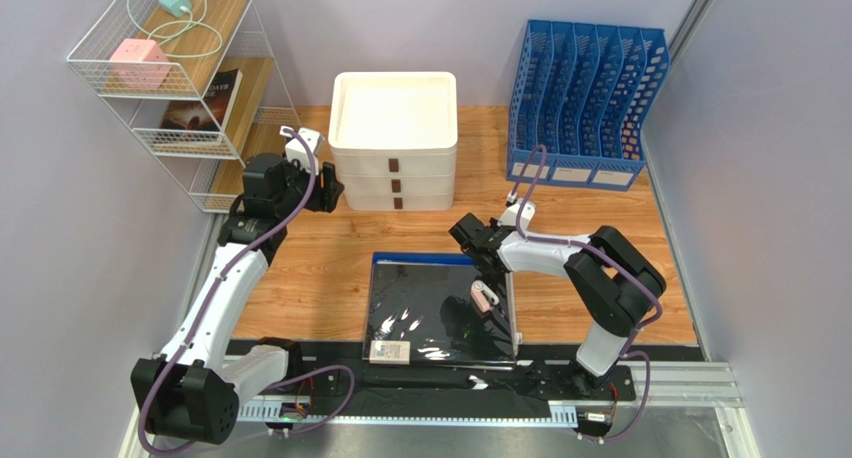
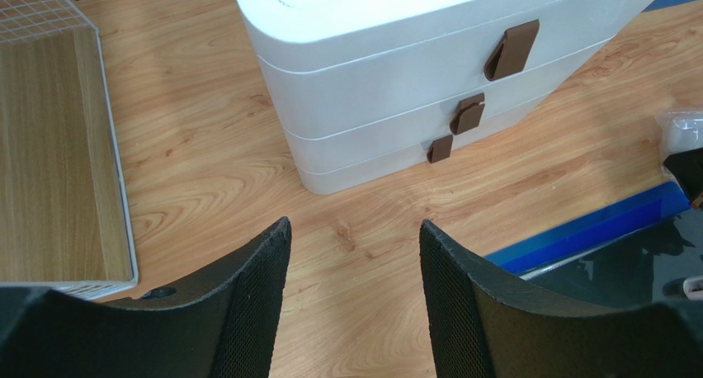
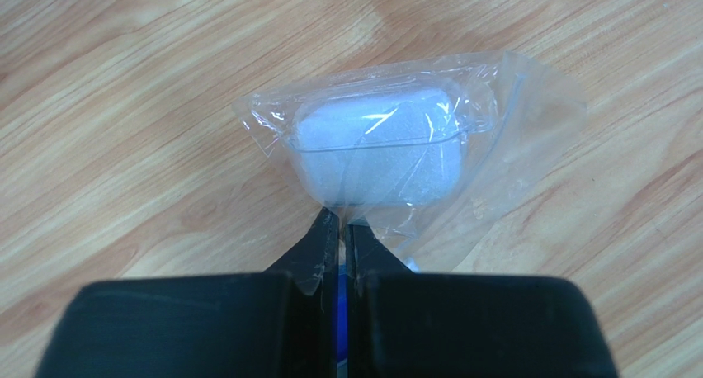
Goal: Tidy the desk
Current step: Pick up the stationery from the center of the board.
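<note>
The counter lies under both arms: the right gripper has its jaws clamped on the edge of a clear bag, its white case straight ahead and lying crosswise, while the left gripper hangs beside the white drawers, jaws apart, empty.

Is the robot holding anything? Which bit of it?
Yes. The right gripper pinches the clear plastic bag by its near edge; a white block sits inside. The left gripper is open, holding nothing.

Desk was grained wood, low sheen; bag was clear, crinkled glossy plastic; drawers were smooth matt plastic.
</note>
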Controlling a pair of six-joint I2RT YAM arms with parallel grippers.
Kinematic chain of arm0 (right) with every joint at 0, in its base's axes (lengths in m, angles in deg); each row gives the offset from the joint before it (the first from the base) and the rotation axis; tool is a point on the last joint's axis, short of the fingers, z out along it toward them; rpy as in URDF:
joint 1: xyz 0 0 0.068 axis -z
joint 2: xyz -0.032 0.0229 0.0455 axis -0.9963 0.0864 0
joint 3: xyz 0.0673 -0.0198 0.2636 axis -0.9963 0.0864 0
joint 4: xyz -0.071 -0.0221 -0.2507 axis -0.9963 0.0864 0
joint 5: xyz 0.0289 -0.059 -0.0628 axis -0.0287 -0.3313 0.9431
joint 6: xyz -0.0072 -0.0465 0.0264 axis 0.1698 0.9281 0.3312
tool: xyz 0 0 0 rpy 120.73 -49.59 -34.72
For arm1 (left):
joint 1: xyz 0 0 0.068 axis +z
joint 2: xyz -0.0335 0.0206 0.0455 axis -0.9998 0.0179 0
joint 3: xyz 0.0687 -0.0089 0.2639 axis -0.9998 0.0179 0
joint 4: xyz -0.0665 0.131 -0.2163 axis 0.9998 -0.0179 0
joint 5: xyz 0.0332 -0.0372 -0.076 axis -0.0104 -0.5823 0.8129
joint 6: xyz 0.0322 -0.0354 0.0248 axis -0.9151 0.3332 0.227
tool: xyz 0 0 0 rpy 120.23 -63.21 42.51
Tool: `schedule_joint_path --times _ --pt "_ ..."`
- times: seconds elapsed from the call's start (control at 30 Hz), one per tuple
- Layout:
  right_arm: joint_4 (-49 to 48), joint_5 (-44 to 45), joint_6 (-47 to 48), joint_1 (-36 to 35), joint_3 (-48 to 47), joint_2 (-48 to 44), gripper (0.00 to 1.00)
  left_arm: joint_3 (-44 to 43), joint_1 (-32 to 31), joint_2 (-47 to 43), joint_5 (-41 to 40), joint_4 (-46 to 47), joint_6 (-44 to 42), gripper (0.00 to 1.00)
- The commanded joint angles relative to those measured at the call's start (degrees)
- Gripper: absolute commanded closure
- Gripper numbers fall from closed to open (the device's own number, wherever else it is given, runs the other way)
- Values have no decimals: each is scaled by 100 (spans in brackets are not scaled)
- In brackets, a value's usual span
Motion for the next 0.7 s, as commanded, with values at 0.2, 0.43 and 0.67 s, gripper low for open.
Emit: schedule_joint_path --times 0.2,0.43,0.67 --pt "911 1044 773 -964 -1238 -993 100 70 43 51 -160 342 -12 36" --pt "753 685 1889 -1149 -2064 -1355 100 114 113 -55 -345 404 14 36" --pt "648 61 3188 -1202 -3329 -1013 100 87 201 -20 -160 351 14 36"
